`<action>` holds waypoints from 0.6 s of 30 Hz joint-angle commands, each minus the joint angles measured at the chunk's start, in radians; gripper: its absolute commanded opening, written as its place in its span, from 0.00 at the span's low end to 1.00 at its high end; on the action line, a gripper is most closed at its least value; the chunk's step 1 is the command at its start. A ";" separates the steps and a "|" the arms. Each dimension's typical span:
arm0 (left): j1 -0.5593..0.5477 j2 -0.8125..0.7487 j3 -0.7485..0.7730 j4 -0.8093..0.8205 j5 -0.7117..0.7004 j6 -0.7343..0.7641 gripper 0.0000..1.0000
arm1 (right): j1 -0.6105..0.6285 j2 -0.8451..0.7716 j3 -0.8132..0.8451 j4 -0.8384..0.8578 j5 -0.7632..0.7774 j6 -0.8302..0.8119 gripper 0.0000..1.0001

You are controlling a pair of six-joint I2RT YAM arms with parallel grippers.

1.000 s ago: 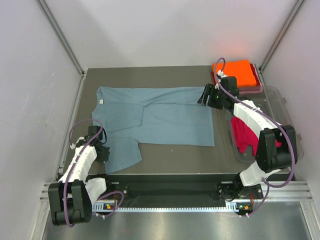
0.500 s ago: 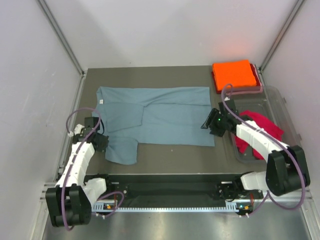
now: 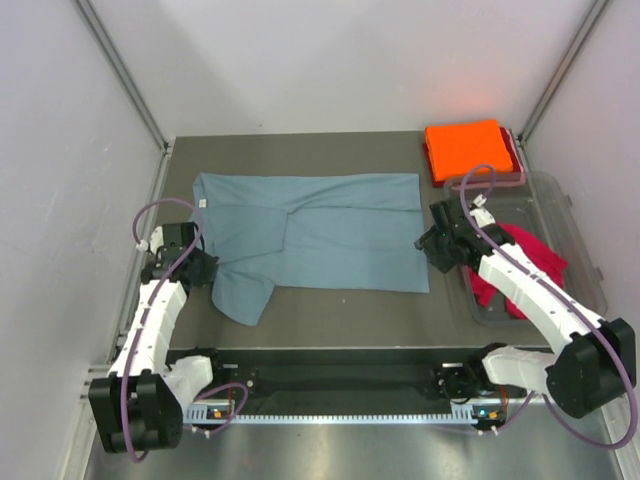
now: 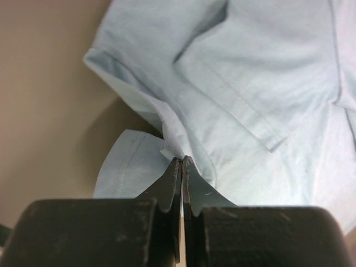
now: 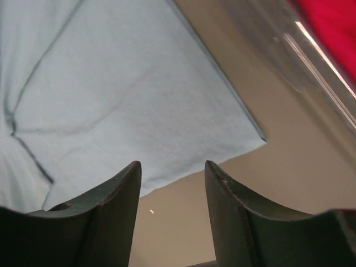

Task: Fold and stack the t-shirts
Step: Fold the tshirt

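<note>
Top external: I've got the grey-blue tee (image 3: 330, 230) spread flat across the middle of the table (image 3: 300, 150), collar end to the left, hem to the right. Its near sleeve is bunched and pulled toward the left gripper (image 3: 195, 268) at the table's left side.

Left wrist confirms it: the jaws are fully closed with a fold of sleeve fabric pinched between the tips, and the cloth tents up from the table into the pinch.

The right gripper (image 3: 437, 247) sits over the tee's near-right hem corner, just beside the clear tub (image 3: 548, 190). In the right wrist view its jaws stand apart at a moderate gap with nothing between them. I see the hem corner and bare table below. I can't tell whether the tips touch the cloth.

The orange tee (image 3: 465, 148) is folded square at the far-right corner of the table. A reddish edge shows under it, and I can't tell what that is.

The red tee (image 3: 530, 255) lies crumpled inside the tub, apart from both grippers.
</note>
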 commanded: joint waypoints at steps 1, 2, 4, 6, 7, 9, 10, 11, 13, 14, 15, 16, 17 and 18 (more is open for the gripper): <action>-0.004 0.000 0.015 0.093 0.045 0.042 0.00 | 0.034 -0.003 -0.003 -0.097 0.095 0.156 0.48; -0.004 0.005 0.013 0.109 0.058 0.050 0.00 | 0.045 0.003 -0.005 -0.087 0.104 0.157 0.48; -0.004 0.017 0.018 0.118 0.064 0.071 0.00 | 0.077 0.020 0.001 -0.097 0.144 0.171 0.46; -0.004 0.026 0.025 0.129 0.067 0.090 0.00 | 0.086 0.049 0.007 -0.112 0.155 0.200 0.46; -0.004 0.028 0.025 0.132 0.064 0.093 0.00 | 0.088 0.060 0.009 -0.117 0.161 0.212 0.45; -0.004 0.028 0.024 0.148 0.065 0.092 0.00 | 0.091 0.086 -0.003 -0.102 0.170 0.248 0.45; -0.004 0.029 0.022 0.155 0.070 0.090 0.00 | 0.091 0.094 -0.009 -0.094 0.167 0.258 0.45; -0.004 0.029 0.019 0.167 0.076 0.088 0.00 | 0.093 0.106 -0.019 -0.091 0.166 0.286 0.46; -0.004 0.041 0.022 0.184 0.091 0.082 0.00 | 0.093 0.117 -0.028 -0.094 0.164 0.336 0.46; -0.004 0.049 0.033 0.187 0.095 0.081 0.00 | 0.093 0.123 -0.038 -0.096 0.163 0.352 0.46; -0.004 0.063 0.038 0.188 0.098 0.079 0.00 | 0.094 0.125 -0.043 -0.099 0.153 0.366 0.46; -0.004 0.069 0.045 0.190 0.101 0.081 0.00 | 0.094 0.125 -0.049 -0.099 0.150 0.390 0.46; -0.004 0.074 0.051 0.190 0.101 0.082 0.00 | 0.099 0.129 -0.060 -0.099 0.150 0.404 0.46; -0.004 0.078 0.053 0.190 0.101 0.085 0.00 | 0.105 0.129 -0.066 -0.102 0.147 0.418 0.46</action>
